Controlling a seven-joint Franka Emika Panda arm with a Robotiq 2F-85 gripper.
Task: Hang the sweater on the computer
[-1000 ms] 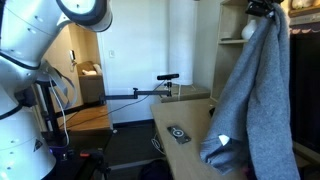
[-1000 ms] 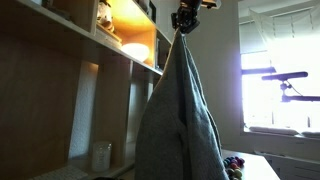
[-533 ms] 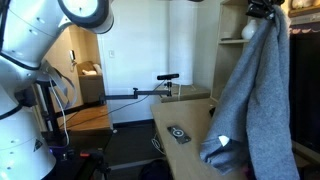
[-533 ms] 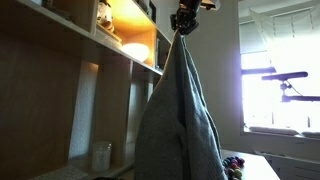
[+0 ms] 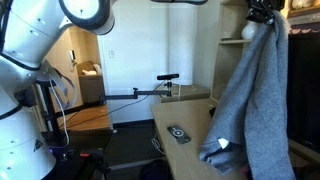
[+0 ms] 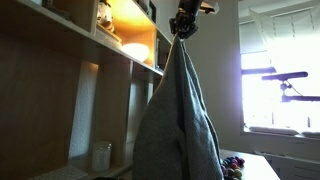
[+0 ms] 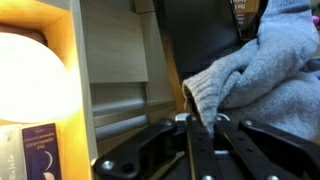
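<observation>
The grey-blue sweater [image 5: 255, 100] hangs down full length from my gripper [image 5: 265, 10], which is high up by the shelves. Its small white tag [image 5: 222, 143] shows near the lower hem. From the other side the sweater [image 6: 180, 120] drapes below the gripper [image 6: 183, 22]. In the wrist view the gripper [image 7: 203, 124] is shut on a fold of the sweater [image 7: 270, 70]. The computer [image 7: 195, 35], a flat black panel, stands just behind the cloth. In an exterior view the computer [image 5: 306, 85] is a dark strip to the right of the sweater.
Wooden shelves [image 6: 60, 80] with a glowing round lamp [image 6: 135, 50] stand beside the sweater. The lamp [image 7: 30, 75] and a book [image 7: 38, 150] fill the wrist view's left. A small dark flat device [image 5: 178, 133] lies on the desk [image 5: 170, 115]. A camera stand [image 5: 168, 78] is behind.
The gripper and the hanging sweater have shifted only slightly. The grip is unchanged.
</observation>
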